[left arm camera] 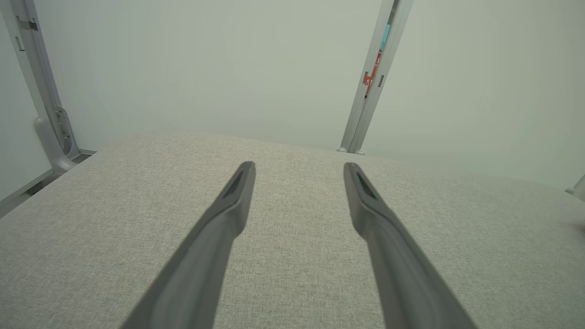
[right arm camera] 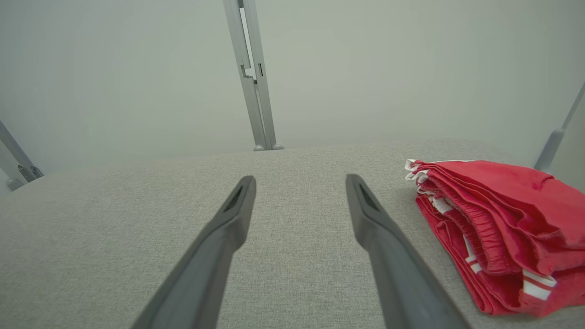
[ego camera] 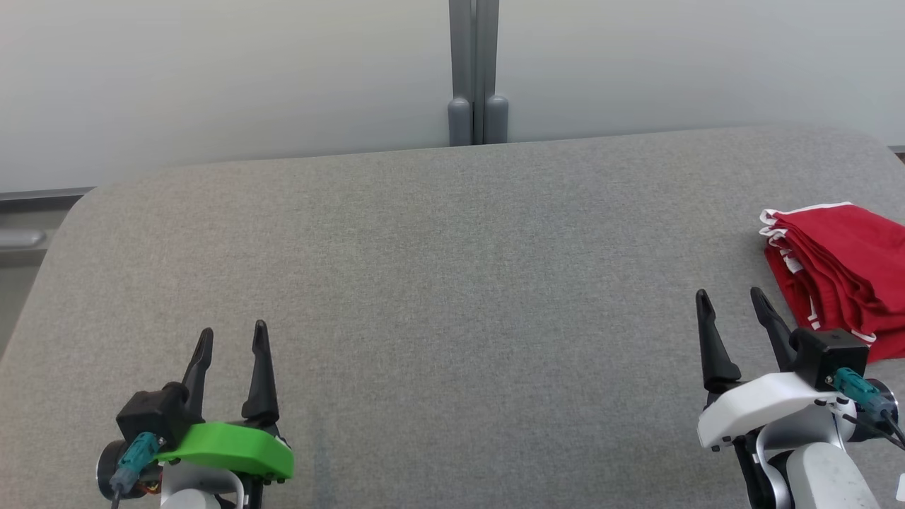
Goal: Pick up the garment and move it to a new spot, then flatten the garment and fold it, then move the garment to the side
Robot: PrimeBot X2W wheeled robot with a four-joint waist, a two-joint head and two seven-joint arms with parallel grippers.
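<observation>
Right end effector (ego camera: pixel 729 293) forward (spread), garment (ego camera: pixel 841 265) beside

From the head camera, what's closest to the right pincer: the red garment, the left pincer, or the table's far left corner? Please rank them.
1. Red garment, folded, just right of the right pincer.
2. Left pincer, across the table on the left.
3. Table's far left corner, farther left and farther back.

One high view, two low

Head camera looks down on the tabletop (ego camera: pixel 452 283), post (ego camera: pixel 474 71) at top centre. Both wrist cameras skim low along it toward the wall (ego camera: pixel 212 71); head and right wrist share the garment (ego camera: pixel 841 268) at right edge
</observation>
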